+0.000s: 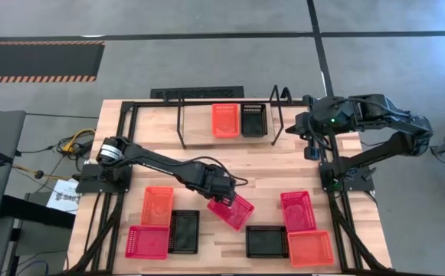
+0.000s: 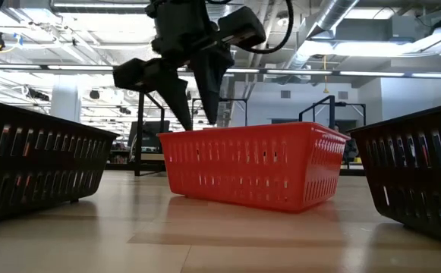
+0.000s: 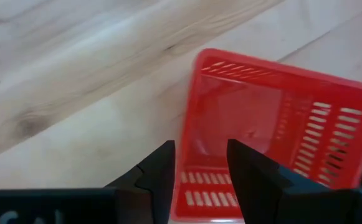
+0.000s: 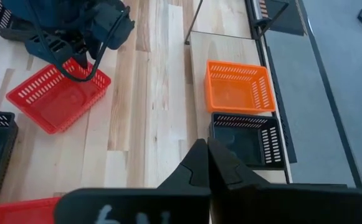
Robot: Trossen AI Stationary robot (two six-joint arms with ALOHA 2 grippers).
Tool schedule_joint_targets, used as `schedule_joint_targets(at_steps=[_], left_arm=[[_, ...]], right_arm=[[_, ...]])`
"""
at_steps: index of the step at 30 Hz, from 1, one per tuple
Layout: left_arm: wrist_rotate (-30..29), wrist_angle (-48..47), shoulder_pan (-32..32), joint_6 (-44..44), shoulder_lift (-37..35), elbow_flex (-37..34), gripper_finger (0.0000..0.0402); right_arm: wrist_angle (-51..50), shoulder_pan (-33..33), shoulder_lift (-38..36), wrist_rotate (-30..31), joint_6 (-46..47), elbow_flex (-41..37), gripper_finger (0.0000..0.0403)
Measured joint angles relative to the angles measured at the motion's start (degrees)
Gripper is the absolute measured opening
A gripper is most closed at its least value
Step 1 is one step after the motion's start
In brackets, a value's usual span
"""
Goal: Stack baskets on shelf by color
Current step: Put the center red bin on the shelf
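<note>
We see the left gripper (image 1: 224,201) reaching over the near end of a red basket (image 1: 231,212) that lies skewed on the bench (image 1: 260,161), well in front of the shelf (image 1: 195,123). Its fingers (image 3: 161,174) stand apart, straddling the basket's end wall without closing on it. On the shelf an orange basket (image 1: 225,120) sits touching a black basket (image 1: 253,120). In front of the shelf, to either side of the red basket, more red, orange and black baskets lie in two loose groups. The right gripper (image 4: 207,163) hangs beside the shelf's right end, its fingers pressed together and holding nothing.
</note>
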Motion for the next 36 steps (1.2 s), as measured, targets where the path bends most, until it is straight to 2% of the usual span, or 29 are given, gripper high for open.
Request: schedule_joint_targets(at_steps=[10,12,15,18,20,22,28,32,34,36], left_arm=[[2.58,2.64,0.22,2.68,4.13,-0.08,0.0125],[3.13,2.83,0.29,4.97,4.16,-0.18,0.0097],[3.07,2.63,0.39,6.3,3.78,0.46,0.0024],[2.97,-0.07,0.77,9.37,3.34,4.35,0.0009],[2.2,-5.17,1.34,12.46,2.77,8.52,0.0004],[-0.53,-11.75,1.9,15.59,2.7,14.22,0.0003],[-13.39,-40.25,4.02,23.34,2.36,36.93,0.0001],[-20.7,-38.17,7.09,38.13,0.04,46.23,0.0001],[-23.97,-33.8,9.5,44.33,-4.31,43.91,0.0],[-24.76,-34.14,13.05,47.62,-6.92,43.07,0.0]], right_arm=[[0.15,0.0,0.0,-0.02,-0.87,0.0,0.0003],[0.13,-0.02,0.0,0.0,-0.87,0.02,0.0003],[0.15,-0.02,0.0,-0.02,-1.17,0.0,0.0002],[0.26,-0.02,0.0,-0.02,-1.29,0.0,0.0002],[0.29,-0.02,0.0,0.0,-1.33,0.0,0.0003],[0.33,-0.02,0.0,0.02,-1.37,0.0,0.0003],[0.44,-0.02,0.0,0.04,-1.44,0.0,0.0002],[0.72,-0.02,0.02,0.07,-1.3,0.0,0.0003],[0.93,-0.04,0.0,0.1,-0.82,0.02,0.0002],[1.29,-0.13,0.07,0.13,-0.13,0.01,0.0002]])
